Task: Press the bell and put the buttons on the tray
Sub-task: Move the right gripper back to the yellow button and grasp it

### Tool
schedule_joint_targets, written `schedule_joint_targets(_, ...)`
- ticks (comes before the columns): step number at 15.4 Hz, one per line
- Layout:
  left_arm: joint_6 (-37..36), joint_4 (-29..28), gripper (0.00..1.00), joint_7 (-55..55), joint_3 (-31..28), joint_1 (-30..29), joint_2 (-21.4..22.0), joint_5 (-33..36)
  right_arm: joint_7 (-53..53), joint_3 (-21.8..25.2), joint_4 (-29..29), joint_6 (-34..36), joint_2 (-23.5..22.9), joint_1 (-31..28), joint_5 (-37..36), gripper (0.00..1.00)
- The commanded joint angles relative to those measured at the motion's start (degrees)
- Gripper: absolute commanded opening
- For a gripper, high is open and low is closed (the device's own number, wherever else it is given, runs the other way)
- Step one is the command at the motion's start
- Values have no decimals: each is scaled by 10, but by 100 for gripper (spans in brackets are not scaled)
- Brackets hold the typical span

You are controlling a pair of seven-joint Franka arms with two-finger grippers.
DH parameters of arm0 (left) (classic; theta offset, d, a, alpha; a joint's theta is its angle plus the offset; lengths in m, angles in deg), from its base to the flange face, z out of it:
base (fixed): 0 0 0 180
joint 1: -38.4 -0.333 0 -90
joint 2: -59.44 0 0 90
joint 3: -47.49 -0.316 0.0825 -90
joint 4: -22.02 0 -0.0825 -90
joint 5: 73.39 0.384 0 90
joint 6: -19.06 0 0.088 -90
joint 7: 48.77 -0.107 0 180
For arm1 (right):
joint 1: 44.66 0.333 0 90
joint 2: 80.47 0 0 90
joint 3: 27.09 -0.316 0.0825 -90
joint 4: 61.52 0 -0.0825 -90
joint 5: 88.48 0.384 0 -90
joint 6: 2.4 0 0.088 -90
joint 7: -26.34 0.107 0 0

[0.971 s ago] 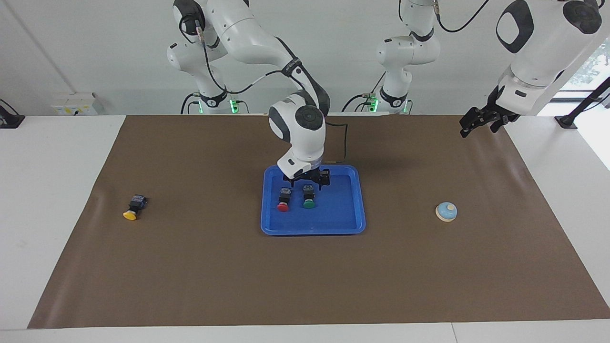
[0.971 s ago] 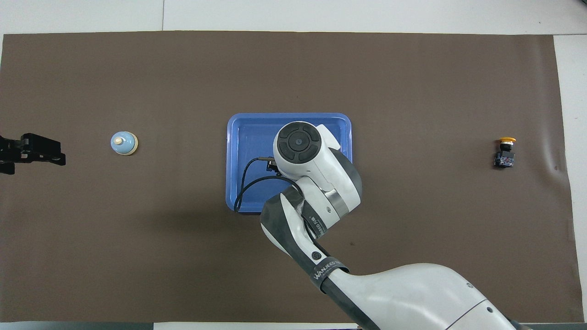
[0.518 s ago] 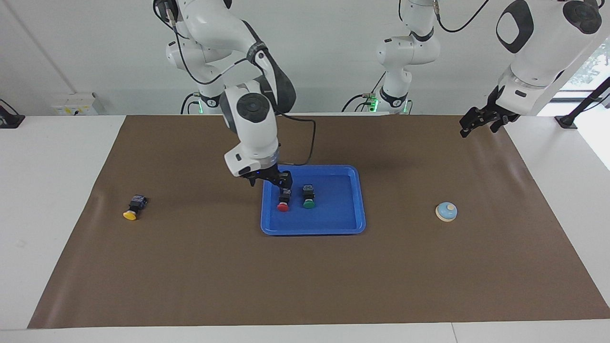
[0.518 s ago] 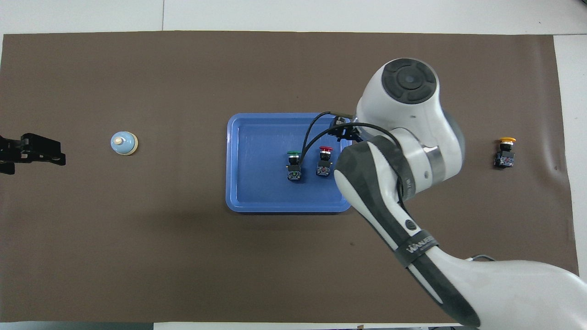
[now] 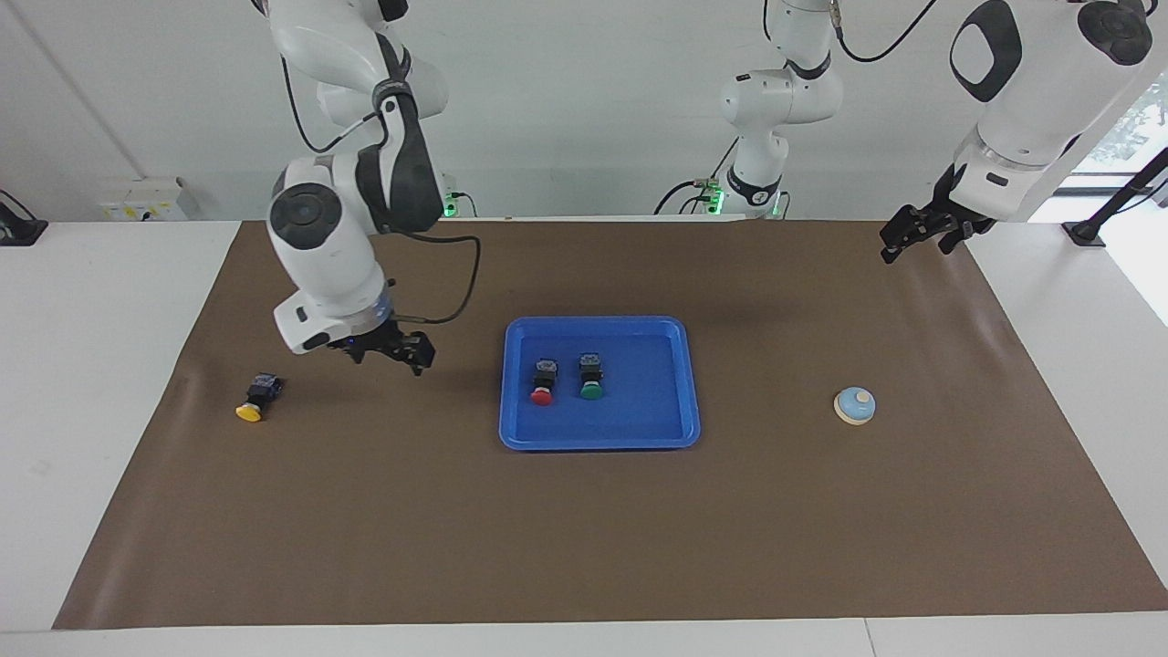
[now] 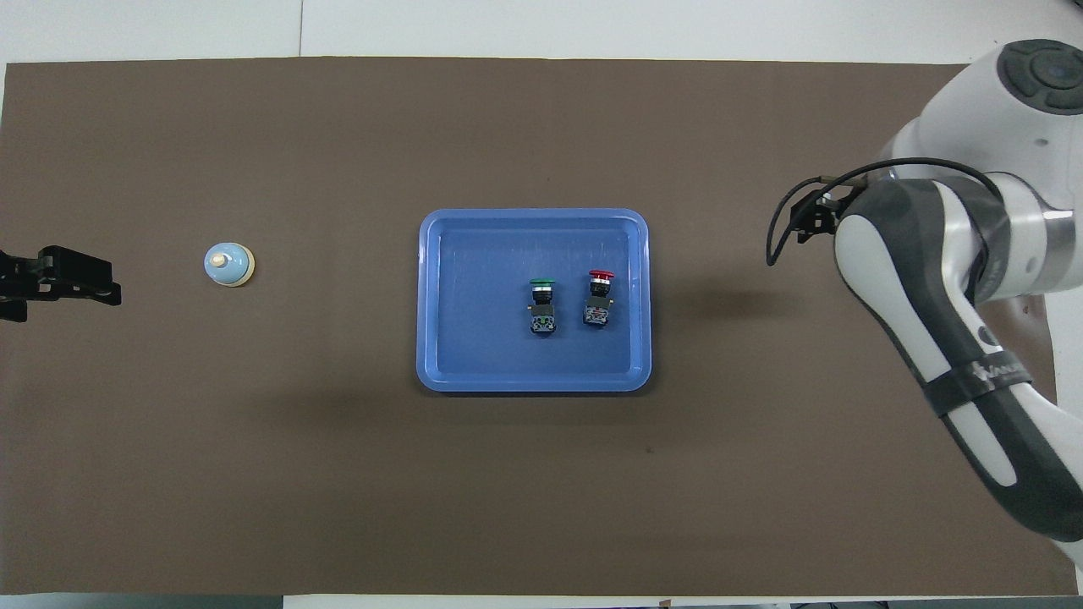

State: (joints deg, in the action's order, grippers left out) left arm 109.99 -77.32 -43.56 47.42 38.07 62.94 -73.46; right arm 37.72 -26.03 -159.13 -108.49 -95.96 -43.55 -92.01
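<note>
Brown paper covers the white table under both arms. On it the blue tray [image 5: 675, 429] holds the red button [image 5: 543, 381] and the green button [image 5: 590, 376] lying side by side, caps pointing away from the robots. The right gripper [image 5: 394, 351] hangs open and empty over bare paper, with the tray toward the left arm's end from it and the yellow button [image 5: 255, 398] lying on the paper toward the right arm's end. The bell [image 5: 855, 405] stands well apart from it, near the left arm's end, where the left gripper [image 5: 915, 234] waits, open, above the mat's edge
</note>
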Motion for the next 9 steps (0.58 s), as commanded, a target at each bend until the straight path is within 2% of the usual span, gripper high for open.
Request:
schedule_joint_targets(1,-10,7,100,-1,-2,-1,-1,-7,-48,-9,-47,-31,20,-56,-18,100)
schedule_joint_targets(3,-10,7,100,-1,-2,-1,-1,-7,-70,-9,-90,-81,33,-88,-24,100)
schedule_joint_targets(7,-10,7,100,-1,-2,-1,-1,-7,-111,-9,-214,-240,61,-147,-24,100)
schedule_joint_targets(9,-10,7,100,-1,-2,-1,-1,-7,-115,-9,-234,-271,56,-160,-24,100)
